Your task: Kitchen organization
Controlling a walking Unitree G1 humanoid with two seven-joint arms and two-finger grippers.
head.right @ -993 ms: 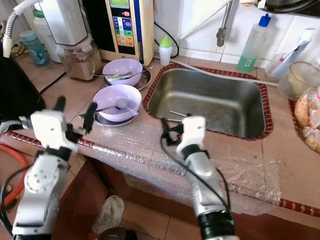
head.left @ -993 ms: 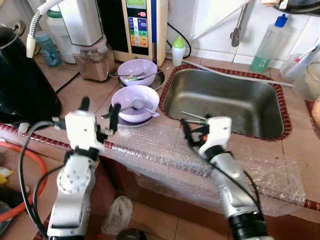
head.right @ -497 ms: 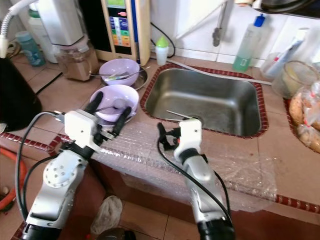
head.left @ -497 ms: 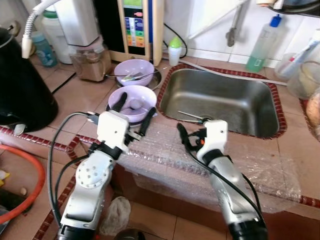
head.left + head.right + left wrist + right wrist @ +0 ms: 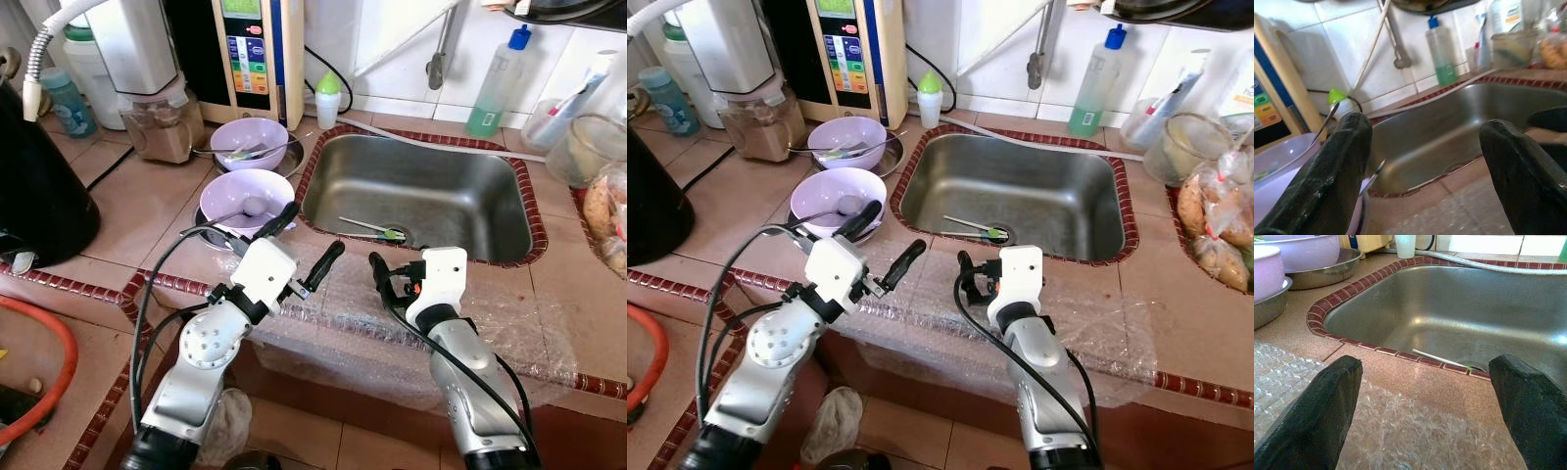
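Hovering over the bubble wrap (image 5: 392,323) on the counter (image 5: 127,215), the left pincer (image 5: 306,243) and right pincer (image 5: 390,277) both gape, holding nothing. Just beyond the left one sits a bowl (image 5: 253,196), likely awaiting sorting; farther ahead a spoon (image 5: 370,228) lies in the sink (image 5: 490,211).

Head eyes look down; both wrist views share the sink (image 5: 421,201).
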